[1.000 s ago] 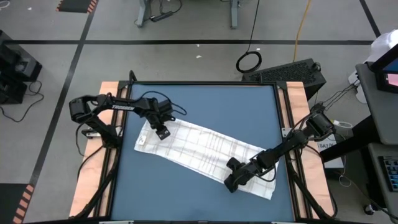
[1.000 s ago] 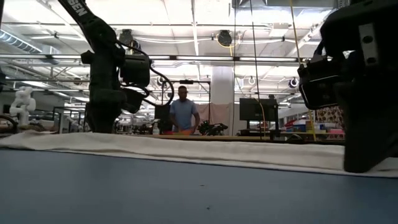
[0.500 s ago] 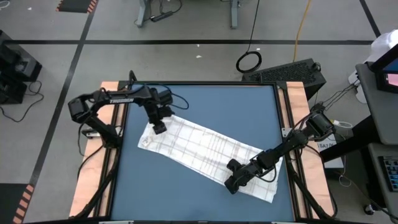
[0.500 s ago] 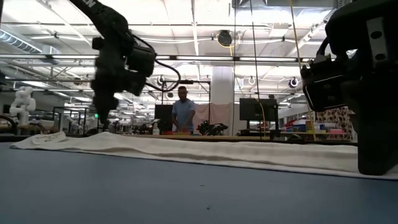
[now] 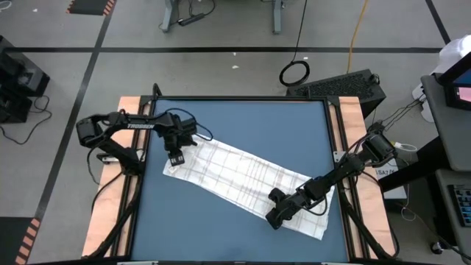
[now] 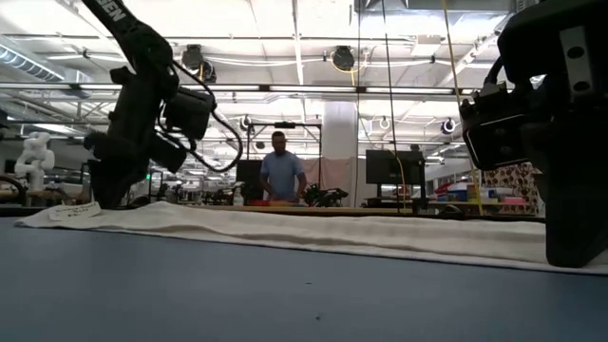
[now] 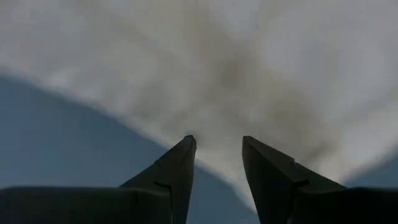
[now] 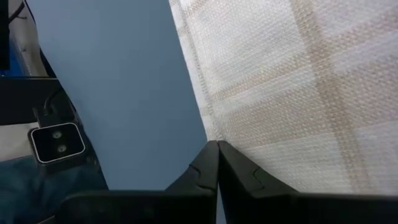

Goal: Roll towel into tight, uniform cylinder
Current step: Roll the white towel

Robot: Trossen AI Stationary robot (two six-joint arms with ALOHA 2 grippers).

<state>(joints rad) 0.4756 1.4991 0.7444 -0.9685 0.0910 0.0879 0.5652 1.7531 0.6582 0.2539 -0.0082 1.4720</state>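
Towel [image 5: 246, 180], one; tools, two.

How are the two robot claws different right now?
The left gripper has its fingers apart with a gap between them; the right gripper has its fingers pressed shut. The left gripper is at one end of the towel; the right gripper is down at the other end's edge. Both are dark, two-fingered and point down at the towel.

Blue table [image 5: 235, 125] bears flat white towel [image 5: 243, 180].

Robotics lab: floor tape [image 5: 88, 66], ceiling trusses [image 6: 313, 90].
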